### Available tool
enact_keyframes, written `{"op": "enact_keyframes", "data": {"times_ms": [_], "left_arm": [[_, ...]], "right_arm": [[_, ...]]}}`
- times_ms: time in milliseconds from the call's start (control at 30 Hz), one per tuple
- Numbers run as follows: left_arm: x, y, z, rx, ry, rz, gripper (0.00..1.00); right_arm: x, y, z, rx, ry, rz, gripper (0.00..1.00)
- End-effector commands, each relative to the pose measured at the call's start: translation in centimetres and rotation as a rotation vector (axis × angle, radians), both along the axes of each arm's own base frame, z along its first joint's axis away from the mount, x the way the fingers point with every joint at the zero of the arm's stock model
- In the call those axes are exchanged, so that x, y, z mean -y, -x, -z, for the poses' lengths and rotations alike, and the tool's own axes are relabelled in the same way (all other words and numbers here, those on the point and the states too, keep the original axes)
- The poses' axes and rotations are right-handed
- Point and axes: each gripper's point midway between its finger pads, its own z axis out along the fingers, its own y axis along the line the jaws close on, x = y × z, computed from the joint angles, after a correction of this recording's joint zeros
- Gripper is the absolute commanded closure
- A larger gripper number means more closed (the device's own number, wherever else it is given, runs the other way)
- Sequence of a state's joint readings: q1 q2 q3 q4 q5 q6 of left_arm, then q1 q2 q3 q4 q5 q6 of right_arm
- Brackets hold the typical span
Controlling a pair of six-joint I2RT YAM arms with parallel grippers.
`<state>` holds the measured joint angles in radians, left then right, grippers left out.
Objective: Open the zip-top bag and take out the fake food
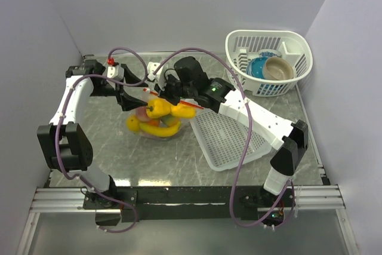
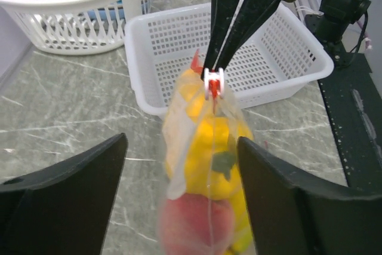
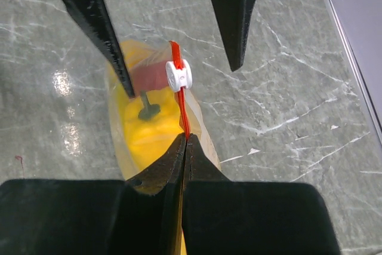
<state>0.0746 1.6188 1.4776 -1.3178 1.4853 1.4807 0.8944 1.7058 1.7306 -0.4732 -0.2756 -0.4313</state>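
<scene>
Two grippers meet at the zip-top bag (image 1: 158,117), which is packed with fake food (image 3: 143,129) and lies just left of the flat white mesh basket (image 1: 230,138). The right gripper (image 3: 185,138) pinches its red zip strip (image 3: 182,108) beside the white slider (image 3: 178,76). The left gripper (image 2: 181,147) straddles the bag, fingers spread wide.

Entry: legible text, labels, brands, numbers, signs. Count: none. From my three views I can read no marking on anything. Zip-top bag (image 2: 206,147): no print that I can make out.
</scene>
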Motion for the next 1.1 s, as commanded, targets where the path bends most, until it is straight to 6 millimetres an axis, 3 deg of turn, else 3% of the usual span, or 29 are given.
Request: {"op": "enact_keyframes", "data": {"times_ms": [0, 233, 267, 300, 500, 633, 800, 900, 933, 1067], "left_arm": [[0.9, 0.3, -5.3, 0.056, 0.199, 0.026, 0.26], [0.9, 0.5, -5.4, 0.044, 0.2, 0.027, 0.82], [0.9, 0.6, -5.5, 0.048, 0.199, 0.028, 0.96], [0.9, 0.7, -5.6, 0.048, 0.198, 0.027, 0.99], [0.9, 0.9, -5.3, 0.051, 0.183, 0.029, 0.99], [1.0, 1.1, -5.2, 0.036, 0.183, 0.03, 0.99], [1.1, 1.3, -5.0, 0.029, 0.17, 0.03, 0.99], [1.1, 1.3, -4.9, 0.025, 0.166, 0.031, 0.99], [1.1, 1.4, -4.9, 0.026, 0.163, 0.03, 0.99], [1.1, 1.5, -4.8, 0.028, 0.159, 0.03, 0.99]], "right_arm": [[-0.9, 0.2, -5.0, 0.064, -0.117, -0.017, 1.0], [-1.0, 0.2, -4.9, 0.06, -0.12, -0.018, 1.0], [-1.0, 0.1, -4.9, 0.06, -0.122, -0.016, 1.0], [-1.1, 0.1, -4.4, 0.055, -0.116, -0.014, 1.0], [-0.8, -0.3, -4.9, 0.076, -0.143, 0.014, 1.0], [-1.2, -0.5, -5.2, 0.094, -0.167, 0.014, 0.88], [-2.4, -0.4, -6.4, 0.122, -0.213, -0.029, 0.83], [-3.1, 0.8, -6.6, 0.102, -0.22, -0.103, 0.73], [-3.2, 1.0, -6.5, 0.101, -0.217, -0.113, 0.61], [-3.5, 1.3, -5.9, 0.09, -0.213, -0.132, 0.6]]}}
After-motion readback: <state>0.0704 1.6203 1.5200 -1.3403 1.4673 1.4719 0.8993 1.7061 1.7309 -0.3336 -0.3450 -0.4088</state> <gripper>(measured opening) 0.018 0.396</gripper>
